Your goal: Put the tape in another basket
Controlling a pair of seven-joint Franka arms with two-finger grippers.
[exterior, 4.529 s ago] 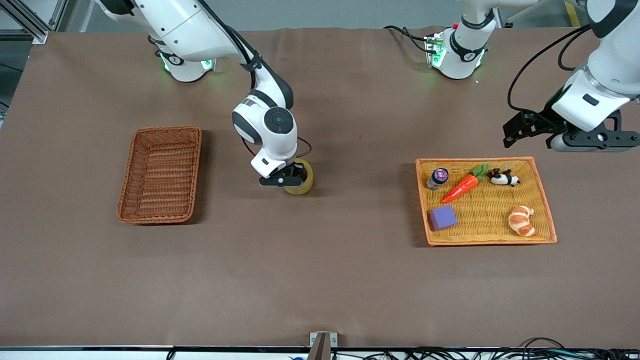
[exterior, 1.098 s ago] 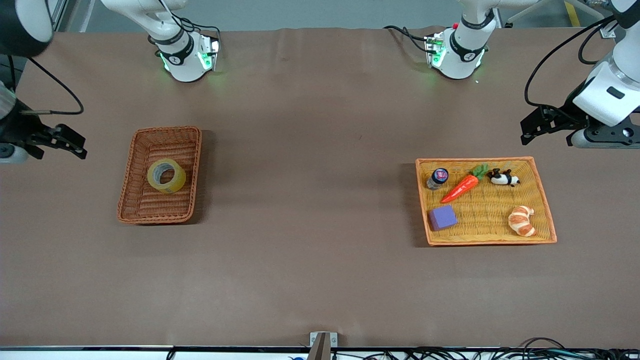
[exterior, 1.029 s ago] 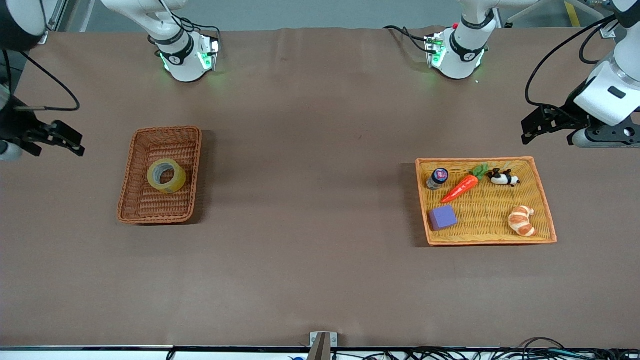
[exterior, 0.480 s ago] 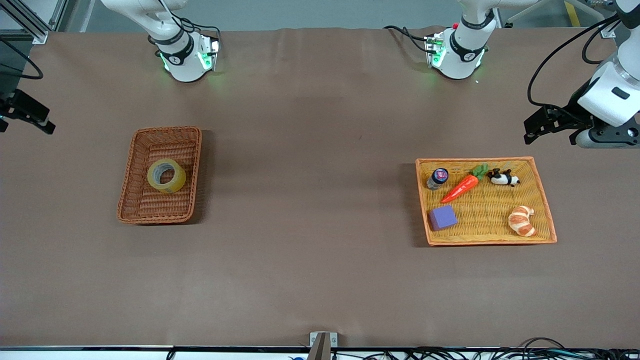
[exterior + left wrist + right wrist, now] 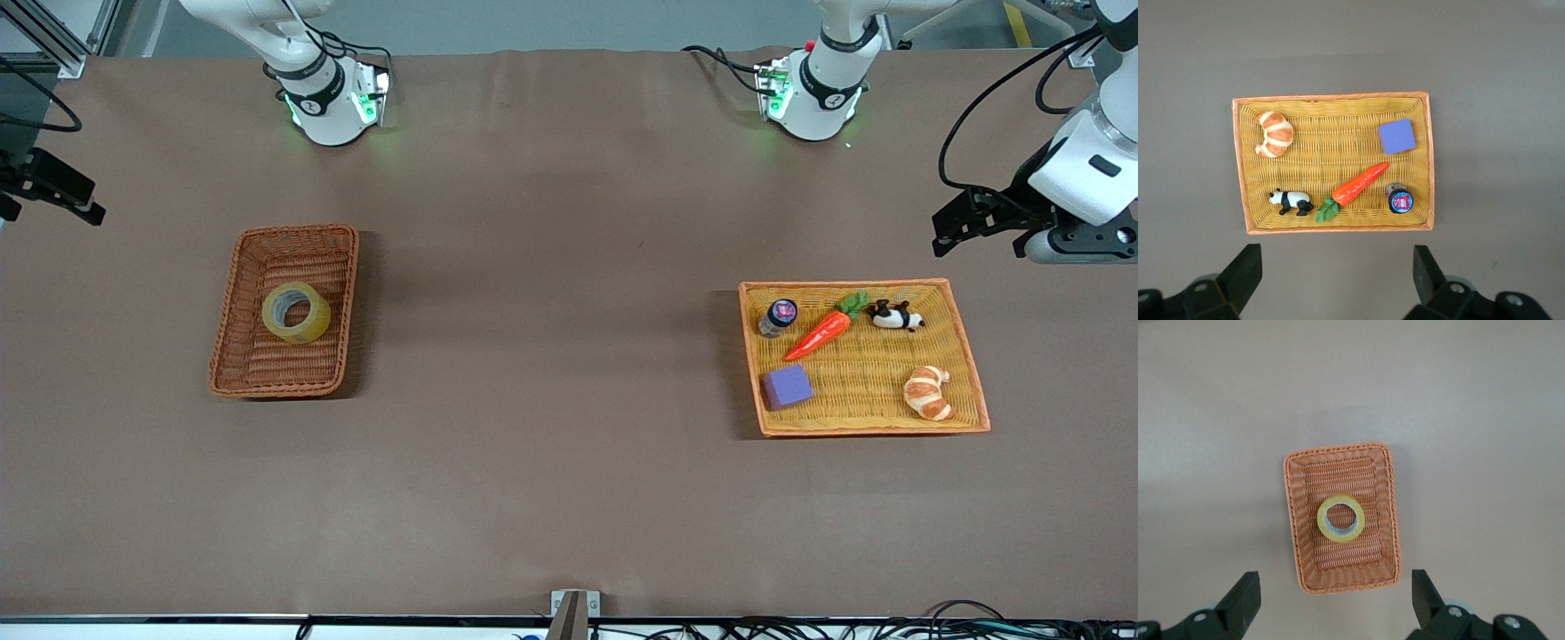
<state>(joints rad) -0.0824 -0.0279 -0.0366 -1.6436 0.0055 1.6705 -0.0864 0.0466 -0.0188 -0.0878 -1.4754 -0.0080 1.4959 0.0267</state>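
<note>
One yellowish see-through tape roll (image 5: 295, 312) lies flat in your narrow dark red-brown wicker basket (image 5: 233, 351). Your right gripper (image 5: 1336, 603) hangs high above it, fingers spread, holding nothing. Your left gripper (image 5: 1337, 280) waits spread over the wide orange-yellow woven tray (image 5: 965, 339) with its orange toy carrot (image 5: 820, 332) and croissant (image 5: 927, 392).

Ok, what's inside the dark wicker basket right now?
Only the tape, lying flat on the floor of the basket. Woven floor shows through its core; the patch under the ring itself is covered.
</note>
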